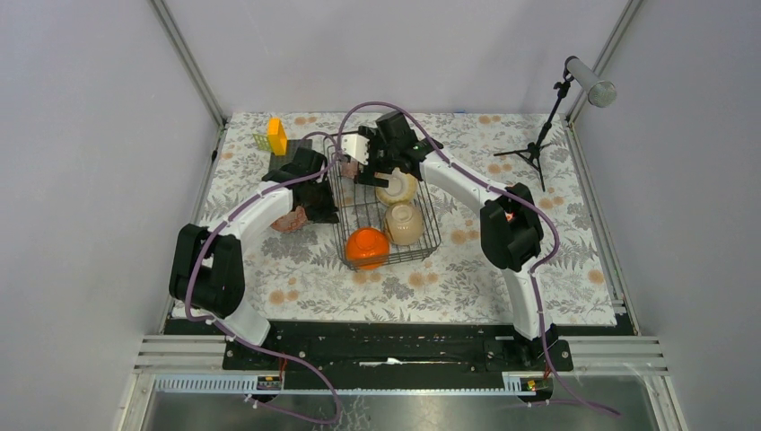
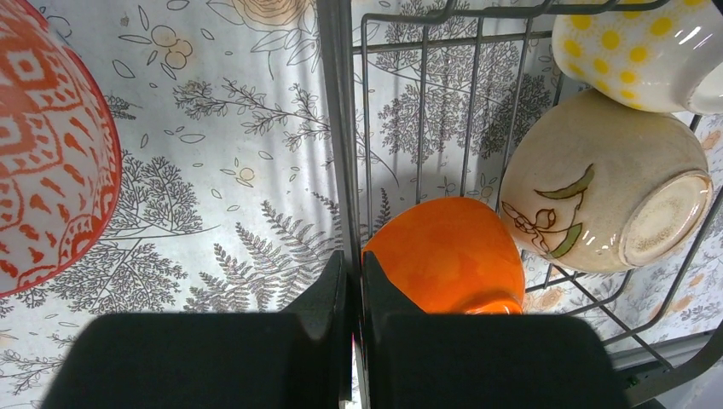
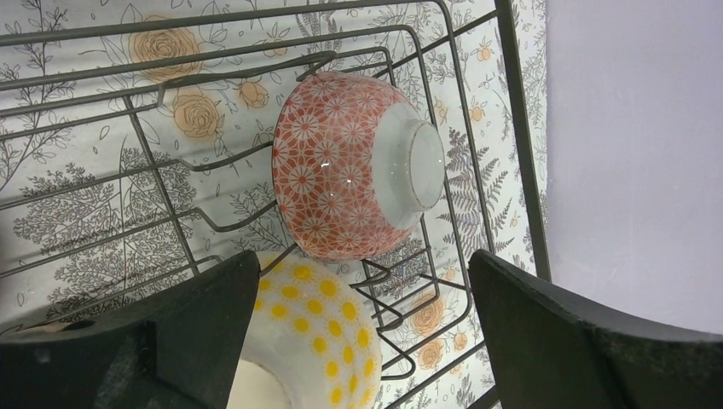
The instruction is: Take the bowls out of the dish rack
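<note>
We see the dish rack (image 1: 357,214) in the middle of the bench (image 1: 556,269), which wears a flowered cloth. 4 bowls lie inside the rack. The orange bowl (image 1: 368,247) is in the near left corner. Just beside it, toward the right wall, the cream bowl (image 1: 405,223) with a leaf drawing lies on its side. Beyond that comes the yellow-dotted bowl (image 1: 397,187). At the far end the red flower-print bowl (image 3: 341,166) stands on its edge among the wires, its white foot turned toward the nearest wall of the rack. A 5th bowl, the red-and-white bowl (image 1: 289,220), sits on the bench just outside the rack's left wall, beside the left arm.

The left jaws are pinched tight at the rack's left wall. The thick side wire runs straight into the thin slit between the left fingers (image 2: 213,358), so we take them to be gripping the rack itself and no bowl. The orange bowl is just on the other side of that wire.

The right jaws are spread as wide as they go and hold nothing. They hover over the far end of the rack, with the red flower-print bowl and the yellow-dotted bowl showing between the right fingers (image 3: 580,341).
</note>
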`<state>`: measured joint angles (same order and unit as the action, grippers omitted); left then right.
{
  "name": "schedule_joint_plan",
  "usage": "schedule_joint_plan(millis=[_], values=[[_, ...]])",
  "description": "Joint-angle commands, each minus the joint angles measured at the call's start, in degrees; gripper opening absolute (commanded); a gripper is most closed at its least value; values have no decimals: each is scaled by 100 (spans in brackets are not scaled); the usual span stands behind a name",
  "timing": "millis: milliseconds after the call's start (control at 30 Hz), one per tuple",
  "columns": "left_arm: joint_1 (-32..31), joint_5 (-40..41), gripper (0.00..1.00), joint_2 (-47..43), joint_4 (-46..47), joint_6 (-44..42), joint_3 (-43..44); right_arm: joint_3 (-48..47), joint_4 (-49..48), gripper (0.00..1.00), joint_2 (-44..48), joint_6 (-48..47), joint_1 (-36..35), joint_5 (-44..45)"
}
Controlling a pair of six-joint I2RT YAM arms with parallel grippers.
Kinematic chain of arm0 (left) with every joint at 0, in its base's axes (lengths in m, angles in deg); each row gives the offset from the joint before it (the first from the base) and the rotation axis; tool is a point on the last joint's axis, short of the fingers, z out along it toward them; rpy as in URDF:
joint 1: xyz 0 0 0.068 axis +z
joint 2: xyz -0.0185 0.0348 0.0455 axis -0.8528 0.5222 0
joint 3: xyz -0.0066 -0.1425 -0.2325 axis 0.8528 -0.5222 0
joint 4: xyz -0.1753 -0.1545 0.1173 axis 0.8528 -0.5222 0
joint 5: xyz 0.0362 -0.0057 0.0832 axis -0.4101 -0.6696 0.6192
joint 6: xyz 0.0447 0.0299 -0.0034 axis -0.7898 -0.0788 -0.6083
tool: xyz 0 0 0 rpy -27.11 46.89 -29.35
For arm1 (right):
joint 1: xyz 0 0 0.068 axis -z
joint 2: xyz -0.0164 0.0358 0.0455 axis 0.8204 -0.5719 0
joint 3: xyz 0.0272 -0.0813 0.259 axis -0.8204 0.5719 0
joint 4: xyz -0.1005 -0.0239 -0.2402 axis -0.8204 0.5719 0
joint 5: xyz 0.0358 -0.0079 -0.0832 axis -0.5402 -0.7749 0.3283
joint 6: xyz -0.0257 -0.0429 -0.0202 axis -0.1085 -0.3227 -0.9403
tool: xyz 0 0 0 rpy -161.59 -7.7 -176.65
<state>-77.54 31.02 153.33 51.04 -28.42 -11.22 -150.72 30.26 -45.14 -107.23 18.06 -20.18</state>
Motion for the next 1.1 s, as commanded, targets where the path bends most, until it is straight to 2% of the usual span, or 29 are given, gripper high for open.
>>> schedule_joint_plan(millis=[0,400,467,600,700,1000,1067], values=[[-192,-504,0,-342,-5,-702,28,74,21,100,79,-178,-1,-203],[-236,-872,1,-571,-9,-1047,-134,390,77,100,111,-103,-50,-360],[-239,-863,7,-584,-7,-1038,-150,440,76,100,112,-119,-48,-309],[-241,-819,29,-646,-10,-987,-144,399,174,100,41,-213,-50,-40],[-244,-711,42,-668,-6,-941,-125,297,389,100,-46,-351,-47,26],[-153,-659,57,-1181,473,-273,-559,263,474,100,-223,-259,-49,138],[-101,-671,64,-1324,557,-146,-672,214,472,100,-306,-286,-49,199]])
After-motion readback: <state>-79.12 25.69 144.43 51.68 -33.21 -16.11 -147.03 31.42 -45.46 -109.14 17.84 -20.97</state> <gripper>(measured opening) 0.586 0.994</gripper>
